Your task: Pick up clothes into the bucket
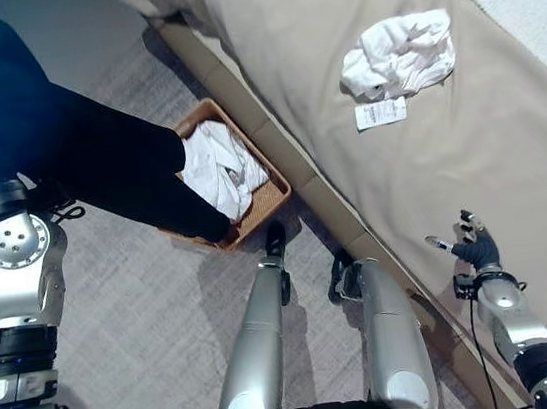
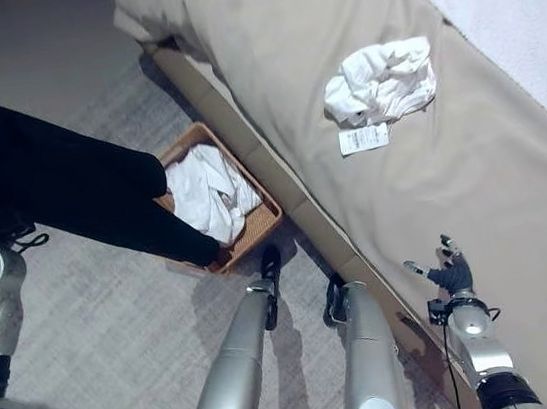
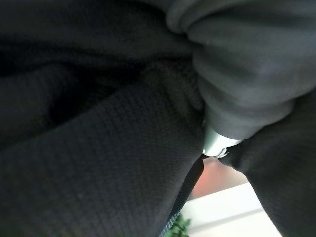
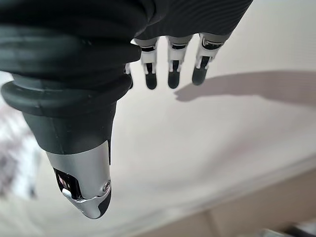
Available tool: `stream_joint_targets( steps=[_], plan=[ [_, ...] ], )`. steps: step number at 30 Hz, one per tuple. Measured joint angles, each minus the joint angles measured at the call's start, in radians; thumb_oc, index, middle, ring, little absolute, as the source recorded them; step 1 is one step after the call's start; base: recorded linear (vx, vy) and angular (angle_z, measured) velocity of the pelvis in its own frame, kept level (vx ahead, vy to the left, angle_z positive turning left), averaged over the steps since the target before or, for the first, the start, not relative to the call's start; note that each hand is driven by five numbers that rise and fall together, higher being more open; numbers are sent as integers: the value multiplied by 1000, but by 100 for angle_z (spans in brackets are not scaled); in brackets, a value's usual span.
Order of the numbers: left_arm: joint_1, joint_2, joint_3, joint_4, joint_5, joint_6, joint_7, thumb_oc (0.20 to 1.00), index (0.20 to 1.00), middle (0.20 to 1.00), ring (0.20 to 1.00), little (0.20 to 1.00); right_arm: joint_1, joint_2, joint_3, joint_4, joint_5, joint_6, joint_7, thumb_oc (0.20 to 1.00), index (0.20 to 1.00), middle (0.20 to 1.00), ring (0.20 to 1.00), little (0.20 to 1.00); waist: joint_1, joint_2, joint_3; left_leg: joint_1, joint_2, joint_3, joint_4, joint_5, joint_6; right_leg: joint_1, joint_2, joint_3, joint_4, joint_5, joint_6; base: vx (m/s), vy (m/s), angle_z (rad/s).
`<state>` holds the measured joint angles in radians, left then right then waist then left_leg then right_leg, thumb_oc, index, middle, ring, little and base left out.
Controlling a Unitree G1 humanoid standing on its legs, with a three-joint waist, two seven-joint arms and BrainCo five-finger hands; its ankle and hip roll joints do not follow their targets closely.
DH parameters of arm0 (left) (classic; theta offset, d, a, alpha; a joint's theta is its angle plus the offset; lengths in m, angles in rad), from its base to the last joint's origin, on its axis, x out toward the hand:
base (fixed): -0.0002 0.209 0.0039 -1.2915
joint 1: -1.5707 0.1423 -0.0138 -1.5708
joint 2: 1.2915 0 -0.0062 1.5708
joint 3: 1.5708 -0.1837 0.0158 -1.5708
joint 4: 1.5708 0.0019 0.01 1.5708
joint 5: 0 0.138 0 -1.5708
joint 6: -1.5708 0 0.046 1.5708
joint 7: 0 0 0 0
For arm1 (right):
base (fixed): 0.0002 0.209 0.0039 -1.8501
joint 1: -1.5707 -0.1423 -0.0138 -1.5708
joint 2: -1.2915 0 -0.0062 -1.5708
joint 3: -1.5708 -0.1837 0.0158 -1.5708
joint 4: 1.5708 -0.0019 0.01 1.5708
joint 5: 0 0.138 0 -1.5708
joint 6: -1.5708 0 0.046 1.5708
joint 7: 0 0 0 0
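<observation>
Right hand (image 1: 475, 243) hovers low over the beige bed (image 1: 508, 143), fingers straight and relaxed, holding nothing; its wrist view shows bare sheet past the fingertips. Over on the other side a dark garment (image 1: 96, 157) drapes from the left arm down across the near rim of the basket (image 1: 274, 196). The left hand is buried in that cloth: its wrist view shows dark folds and a sliver of silver, and the fingers are clenched.

As I judge it, the task is partly done. White clothes (image 1: 217, 170) already lie inside the basket on the floor beside the bed. The dark garment hangs over the basket but is not yet settled in it. A crumpled white garment (image 1: 400, 55) lies on the bed, well apart from the right hand, with a small paper tag (image 1: 381, 113) just beside it; that piece is left to collect.

For room: the bed's long wooden edge runs diagonally between the basket and the right hand, so anything taken from the mattress must cross it. The sheet between hand and white garment looks open, and the carpet (image 1: 138, 323) around the basket looks open too.
</observation>
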<state>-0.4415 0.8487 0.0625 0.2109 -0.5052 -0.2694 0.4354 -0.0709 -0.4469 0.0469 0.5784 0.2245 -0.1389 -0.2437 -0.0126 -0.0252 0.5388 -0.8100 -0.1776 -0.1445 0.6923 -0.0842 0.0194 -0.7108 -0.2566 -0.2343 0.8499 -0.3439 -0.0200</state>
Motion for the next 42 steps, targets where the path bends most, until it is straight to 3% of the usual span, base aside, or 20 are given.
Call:
stream_joint_targets(
  steps=[1,3,6,7,8,12,13,24,38,42],
  plan=[
    [-17,7,-20,32,2,-1,16,200,200,200,200,200,6,-4,15,10,-5,-12,-4,1000,1000,1000,1000,1000,5,-1,-1,-24,5,-2,40,-38,-6,-33,3,10,54,-15,21,-10,7,-15],
    [-51,33,-50,63,3,0,25,200,200,200,200,200,2,-4,31,20,-16,-12,-5,1000,1000,1000,1000,1000,-5,-5,0,-76,-2,1,35,-40,-9,-87,1,14,61,-17,20,-10,-3,8],
    [-110,39,-86,97,15,-1,37,200,200,200,200,200,2,0,45,47,-17,-15,-6,1000,1000,1000,1000,1000,-4,-36,1,-129,-6,13,51,-45,-24,-144,-7,26,52,-19,15,-11,0,7],
    [-134,48,-106,124,16,-1,46,200,200,200,200,200,-1,-5,48,48,-17,-22,-7,1000,1000,1000,1000,1000,2,-45,1,-161,-8,0,180,-83,4,-166,-13,22,81,-18,16,-7,6,-7],
    [-131,58,-112,131,16,0,49,200,200,200,200,200,-3,-7,50,46,-17,-27,-8,1000,1000,1000,1000,1000,3,-42,0,-147,4,-11,178,-123,3,-172,-10,17,99,-18,20,0,0,0],
    [-170,81,-166,178,21,4,43,200,200,200,200,200,-17,-6,51,39,-16,-45,-17,1000,1000,1000,1000,1000,-29,-56,2,-223,5,8,198,-118,3,-235,-12,27,117,-14,25,1,10,17],
    [-170,79,-173,189,21,9,42,1000,1000,1000,1000,1000,-18,-5,51,39,-15,-54,-18,1000,1000,1000,1000,1000,-30,-60,2,-234,7,12,203,-118,3,-246,-11,30,119,-12,27,8,8,-8],
    [-240,77,-238,313,22,39,34,1000,1000,1000,1000,1000,-60,-6,79,13,-6,-75,-45,1000,1000,1000,1000,1000,-33,-83,1,-273,34,23,194,-116,2,-278,12,28,84,12,54,6,4,-5],
    [-251,91,-251,287,45,21,-8,1000,1000,1000,1000,1000,-82,-4,86,19,-6,-83,-46,1000,1000,1000,1000,1000,-56,-94,0,-227,69,29,84,-83,1,-250,49,28,-24,62,42,-1,6,-5],
    [-268,92,-279,322,103,66,-6,1000,1000,1000,1000,1000,-90,1,87,30,-7,-83,-51,1000,1000,1000,1000,1000,-56,-94,0,-213,72,31,60,-70,-6,-245,51,29,-35,68,40,0,0,0]
  ],
)
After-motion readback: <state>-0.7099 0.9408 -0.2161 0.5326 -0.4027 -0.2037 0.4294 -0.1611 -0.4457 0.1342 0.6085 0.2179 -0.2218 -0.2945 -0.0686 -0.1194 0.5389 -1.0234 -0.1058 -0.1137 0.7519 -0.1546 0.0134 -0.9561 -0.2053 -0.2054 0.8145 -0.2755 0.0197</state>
